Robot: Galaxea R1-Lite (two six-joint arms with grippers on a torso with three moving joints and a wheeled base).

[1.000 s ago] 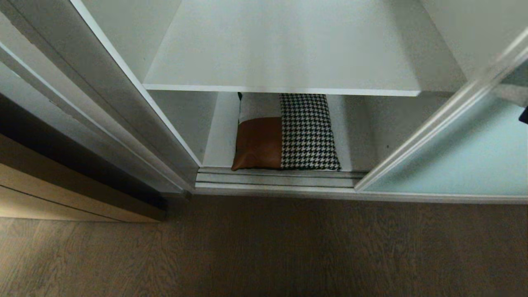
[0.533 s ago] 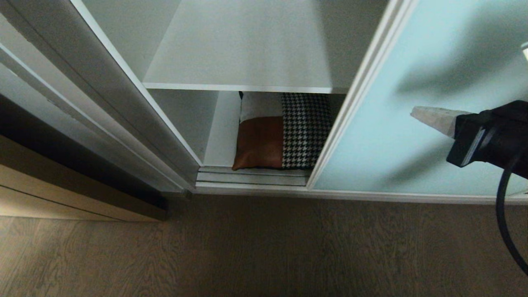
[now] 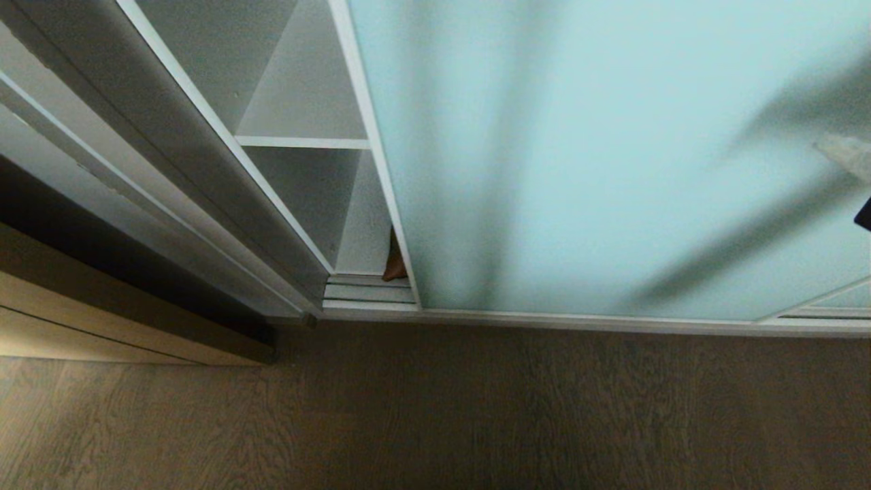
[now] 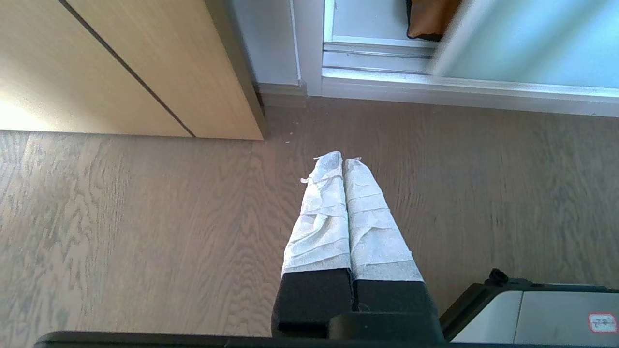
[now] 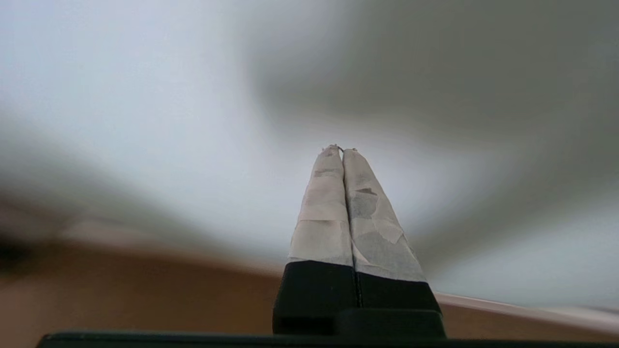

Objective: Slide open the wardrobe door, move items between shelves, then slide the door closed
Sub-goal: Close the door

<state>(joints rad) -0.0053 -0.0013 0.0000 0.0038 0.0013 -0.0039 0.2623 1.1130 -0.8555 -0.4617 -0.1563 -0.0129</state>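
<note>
The sliding wardrobe door (image 3: 578, 156), frosted pale blue-green glass in a silver frame, covers nearly the whole opening and leaves a narrow gap at its left. In that gap show a white shelf's front edge (image 3: 303, 143) and a rust-orange corner of the items (image 3: 395, 267); the rest of them is hidden behind the glass. My right gripper (image 3: 833, 148) pokes in at the far right edge, shut and empty, its tip (image 5: 342, 149) close before the door (image 5: 145, 96). My left gripper (image 4: 343, 159) is shut and empty, low over the floor, with the items' orange corner (image 4: 430, 19) and the door (image 4: 532, 43) beyond it.
A tan wooden panel (image 3: 102, 320) stands left of the wardrobe, also in the left wrist view (image 4: 121, 67). The silver bottom track (image 3: 367, 289) runs along the wood floor (image 3: 435, 408). A corner of my base (image 4: 532, 309) shows beside the left gripper.
The door has slid left across the opening, covering the bundle and most of the shelf. My right gripper, well in view half a second ago, now shows only at the right edge.
</note>
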